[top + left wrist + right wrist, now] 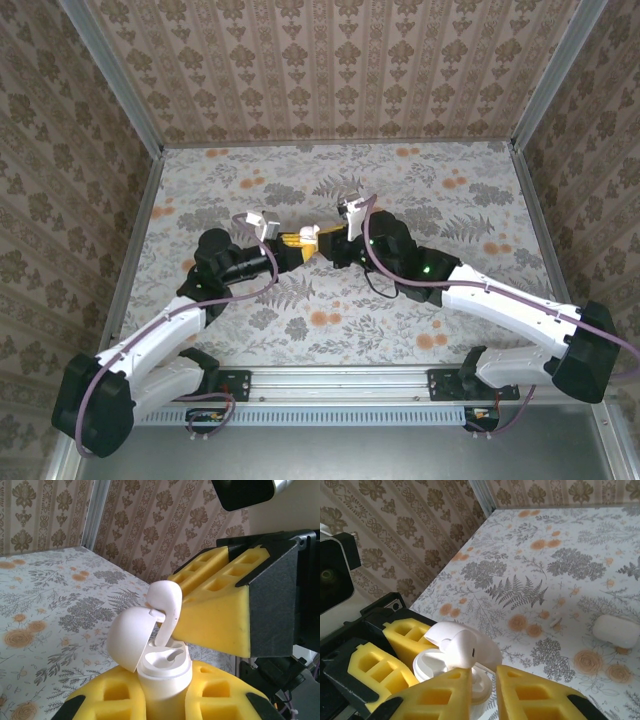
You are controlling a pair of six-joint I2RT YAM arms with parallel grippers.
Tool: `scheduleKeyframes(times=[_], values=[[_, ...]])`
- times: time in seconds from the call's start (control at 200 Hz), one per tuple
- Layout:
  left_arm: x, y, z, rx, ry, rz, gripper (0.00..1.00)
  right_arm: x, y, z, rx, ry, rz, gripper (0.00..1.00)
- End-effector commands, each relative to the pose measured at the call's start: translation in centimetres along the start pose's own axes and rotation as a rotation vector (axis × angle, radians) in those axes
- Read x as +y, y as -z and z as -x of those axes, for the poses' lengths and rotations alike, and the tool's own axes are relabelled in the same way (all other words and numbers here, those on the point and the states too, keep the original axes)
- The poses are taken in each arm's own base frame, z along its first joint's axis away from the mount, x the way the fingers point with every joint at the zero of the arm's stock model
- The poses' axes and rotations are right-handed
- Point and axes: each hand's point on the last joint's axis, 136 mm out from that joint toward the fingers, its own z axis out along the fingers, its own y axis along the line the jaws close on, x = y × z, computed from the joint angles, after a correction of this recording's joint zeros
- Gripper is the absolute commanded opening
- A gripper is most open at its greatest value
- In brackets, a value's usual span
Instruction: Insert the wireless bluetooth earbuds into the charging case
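Note:
My left gripper point(165, 700) is shut on the white charging case point(165, 680) and holds it upright above the table, its domed lid point(131, 637) swung open. One white earbud point(167, 605) stands with its stem down in the case's far slot; the near slot is bare. My right gripper point(484, 677) is just over the case, its yellow pads slightly parted. The earbud point(462, 650) leans on the left pad point(445, 690) and is clear of the other. From above, both grippers point(290, 243) point(325, 240) meet mid-table. A second earbud point(555, 622) lies on the floral table.
Another white rounded case point(616, 631) lies shut on the table, to the right of the loose earbud. Patterned walls enclose the table point(330, 320) at the back and both sides, with metal rails along its edges.

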Motion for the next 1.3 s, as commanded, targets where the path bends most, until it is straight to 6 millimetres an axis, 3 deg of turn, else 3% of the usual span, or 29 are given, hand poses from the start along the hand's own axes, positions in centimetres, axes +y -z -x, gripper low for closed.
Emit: scheduleKeyframes(times=[0.0, 0.295, 0.78, 1.08, 1.295], values=[[-1.1, 0.2, 1.2, -0.049, -0.075, -0.026, 0.0, 0.2, 0.2, 0.0, 0.035, -0.049, 0.018, 0.22], [-1.2, 0.5, 1.2, -0.086, -0.095, -0.031, 0.0, 1.1, 0.6, 0.3, 0.045, -0.062, 0.081, 0.26], [-1.5, 1.3, 1.6, -0.134, -0.125, -0.012, 0.0, 0.8, 1.8, 0.8, 0.058, -0.074, 0.061, 0.29], [-1.7, 1.7, 1.8, -0.159, -0.139, -0.008, 0.0, 2.0, 1.9, 0.9, 0.071, -0.068, 0.12, 0.33], [-1.3, 1.9, 1.4, -0.144, -0.149, 0.023, 0.0, 0.1, 2.4, 1.0, 0.069, -0.084, 0.018, 0.32]])
